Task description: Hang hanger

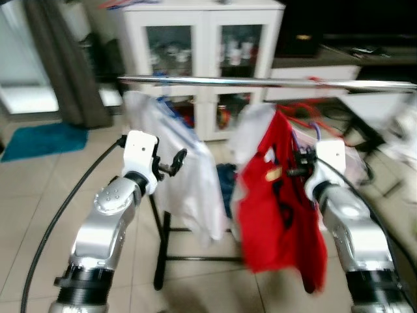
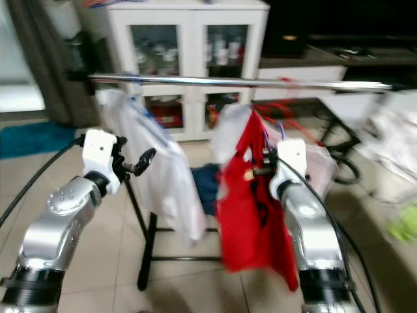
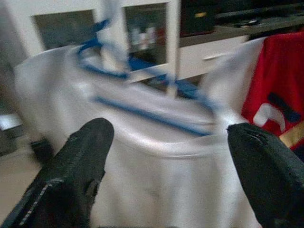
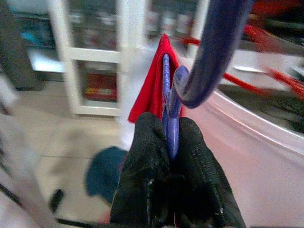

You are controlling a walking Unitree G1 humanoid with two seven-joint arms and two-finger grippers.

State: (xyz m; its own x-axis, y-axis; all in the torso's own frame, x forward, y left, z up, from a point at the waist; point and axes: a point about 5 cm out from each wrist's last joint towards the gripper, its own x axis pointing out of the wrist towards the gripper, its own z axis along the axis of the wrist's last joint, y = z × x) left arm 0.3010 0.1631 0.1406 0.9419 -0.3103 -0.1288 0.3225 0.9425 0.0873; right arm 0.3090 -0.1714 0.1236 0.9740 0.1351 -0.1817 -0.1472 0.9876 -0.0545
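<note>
A tiled floor (image 1: 39, 189) runs back to 1 white glass-door cabinet (image 1: 205, 45). In front of it, 1 metal rail (image 1: 260, 83) carries a white shirt (image 1: 179, 176) on a blue hanger (image 3: 142, 114) and, near it, a red shirt (image 1: 277, 222) is held up by the right gripper. The right gripper (image 4: 171, 137) has its 2 fingers pinched tight on the purple hanger (image 4: 209, 52) of the red shirt, just below the rail. The left gripper (image 3: 166, 142) is spread wide with nothing in it, facing the white shirt.
</note>
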